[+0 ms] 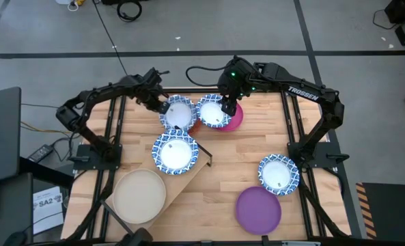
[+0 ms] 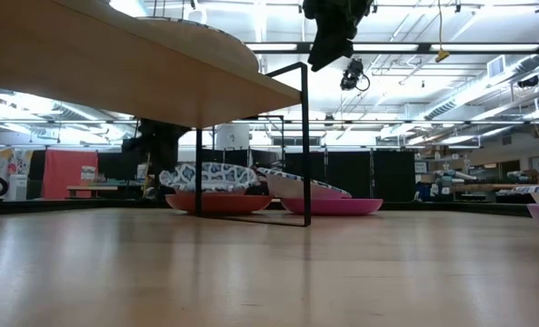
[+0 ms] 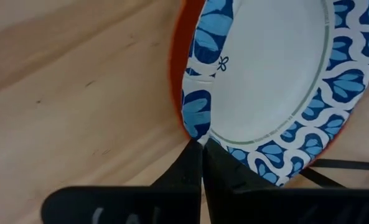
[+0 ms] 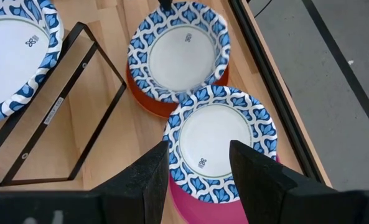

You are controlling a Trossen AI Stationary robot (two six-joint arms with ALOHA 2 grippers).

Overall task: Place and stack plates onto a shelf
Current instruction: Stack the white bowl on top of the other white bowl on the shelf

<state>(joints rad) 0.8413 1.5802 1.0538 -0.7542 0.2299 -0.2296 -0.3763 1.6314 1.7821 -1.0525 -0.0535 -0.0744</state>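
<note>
Left gripper was pinched on the patterned plate's rim atop the orange plate; right gripper hung spread above another patterned plate on magenta.

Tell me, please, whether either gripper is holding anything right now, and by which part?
The left gripper is shut on the rim of the blue-and-white plate lying on the orange plate. The right gripper hangs open above another patterned plate, holding nothing.
</note>
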